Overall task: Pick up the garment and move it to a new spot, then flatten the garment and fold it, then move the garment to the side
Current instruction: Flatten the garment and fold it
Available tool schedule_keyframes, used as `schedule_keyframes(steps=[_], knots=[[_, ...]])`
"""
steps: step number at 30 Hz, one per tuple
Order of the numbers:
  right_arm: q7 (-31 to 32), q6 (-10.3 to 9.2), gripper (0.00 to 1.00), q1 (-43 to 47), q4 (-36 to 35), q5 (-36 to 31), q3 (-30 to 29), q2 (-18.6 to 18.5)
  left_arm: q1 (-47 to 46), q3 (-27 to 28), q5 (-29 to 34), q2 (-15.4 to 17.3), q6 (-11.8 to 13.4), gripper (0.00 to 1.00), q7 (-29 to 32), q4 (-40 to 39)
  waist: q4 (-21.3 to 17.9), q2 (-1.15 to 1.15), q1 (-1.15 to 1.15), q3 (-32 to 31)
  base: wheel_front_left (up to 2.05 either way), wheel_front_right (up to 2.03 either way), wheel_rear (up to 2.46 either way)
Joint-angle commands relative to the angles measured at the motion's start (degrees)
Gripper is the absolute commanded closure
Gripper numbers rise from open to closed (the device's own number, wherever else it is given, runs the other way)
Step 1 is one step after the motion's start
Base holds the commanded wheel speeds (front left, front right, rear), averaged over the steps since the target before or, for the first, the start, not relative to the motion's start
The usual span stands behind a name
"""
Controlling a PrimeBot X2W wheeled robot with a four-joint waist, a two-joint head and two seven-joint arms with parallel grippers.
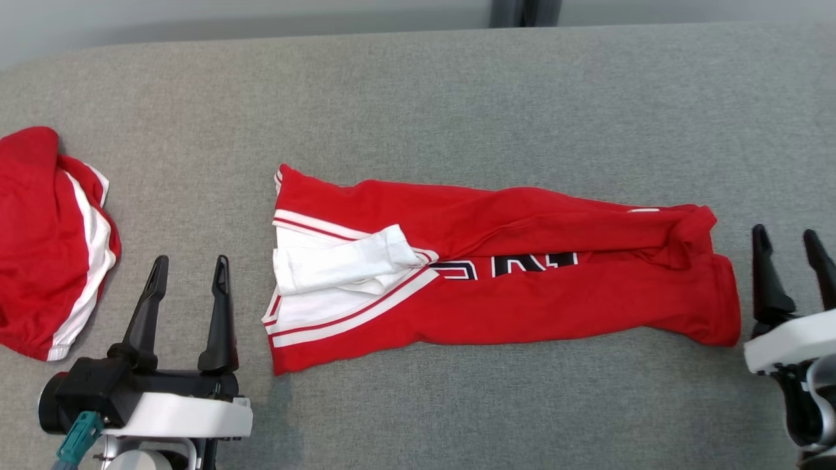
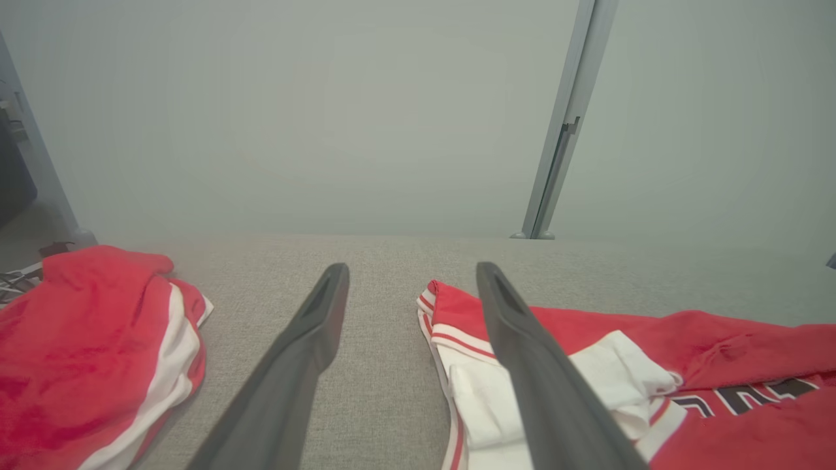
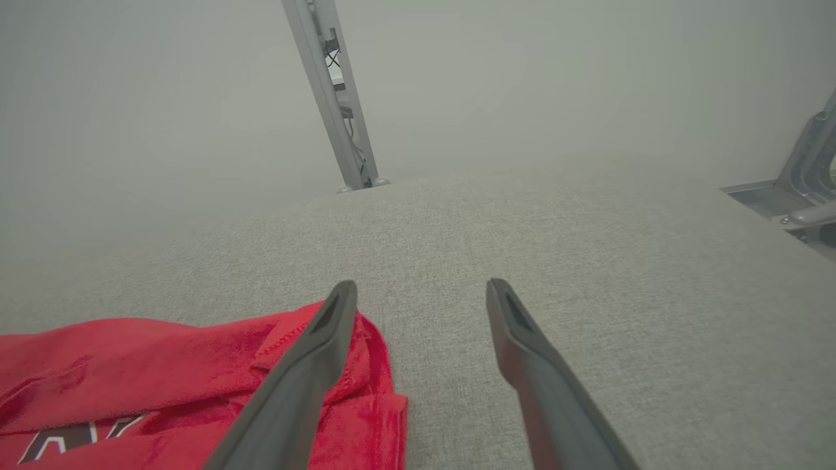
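Observation:
A red garment (image 1: pixel 522 287) with white trim and dark lettering lies folded into a long strip across the middle of the grey surface; its white sleeve (image 1: pixel 346 264) rests on the left end. My left gripper (image 1: pixel 189 271) stands open just left of that end, holding nothing. My right gripper (image 1: pixel 790 241) is open just past the garment's right end, also holding nothing. In the left wrist view the garment (image 2: pixel 718 365) lies to the right of the left gripper (image 2: pixel 411 274). In the right wrist view the garment's red end (image 3: pixel 163 378) sits at lower left, beside the right gripper (image 3: pixel 421 290).
A second red and white garment (image 1: pixel 52 241) lies bunched at the left edge of the grey padded table (image 1: pixel 457 104). A grey metal post (image 1: pixel 522 12) stands behind the table's far edge. A metal bracket (image 3: pixel 797 189) sits off the table's right side.

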Motion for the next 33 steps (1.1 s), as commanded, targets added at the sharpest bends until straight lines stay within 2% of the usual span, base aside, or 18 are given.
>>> schedule_keyframes(steps=[1,10,15,16,18,19,25,33], knots=[[0.04,-0.01,0.00,-1.77,2.60,0.81,1.37,-0.23,-1.51,-0.12,0.44,-0.02,-0.31,0.00,-0.10,0.20,0.83,0.00,0.00,1.11,0.00,0.00,0.00],[0.12,-0.01,0.00,-6.14,15.81,4.64,9.56,0.00,-2.84,-0.79,0.46,-0.70,-1.06,0.00,-0.13,1.35,1.95,0.00,0.00,2.88,0.00,0.00,0.00],[-0.49,0.01,0.00,-5.65,18.58,7.57,13.23,0.84,-3.14,-0.60,0.32,-0.85,-1.27,0.00,-0.14,1.79,1.90,0.00,0.00,3.07,0.00,0.00,0.00],[-0.71,0.06,0.04,-5.48,18.66,8.51,14.48,1.02,-3.13,-0.46,0.24,-0.87,-1.28,0.00,-0.14,1.89,1.77,0.00,0.00,3.05,0.00,0.00,0.00],[-2.17,0.06,0.96,-5.77,18.06,10.12,16.45,0.65,-3.09,-0.16,0.05,-0.84,-1.28,0.00,-0.15,2.08,1.44,0.00,0.00,3.00,0.00,0.00,0.00],[-2.96,0.06,1.00,-5.94,17.70,10.98,17.06,0.37,-3.11,-0.06,0.03,-0.83,-1.30,0.00,-0.15,2.14,1.25,0.00,0.00,2.93,0.00,0.00,0.00],[-7.22,-0.02,1.00,-7.38,15.72,13.51,17.06,-3.80,-3.32,0.12,0.05,-0.88,-1.51,0.00,-0.16,2.31,0.24,0.00,0.00,2.51,0.00,0.00,0.00],[-8.83,-0.02,1.00,-4.00,13.84,14.75,10.30,-11.48,-3.02,0.44,0.17,-1.25,-2.00,0.00,-0.17,2.37,-0.66,0.00,0.00,2.33,0.00,0.00,0.00]])
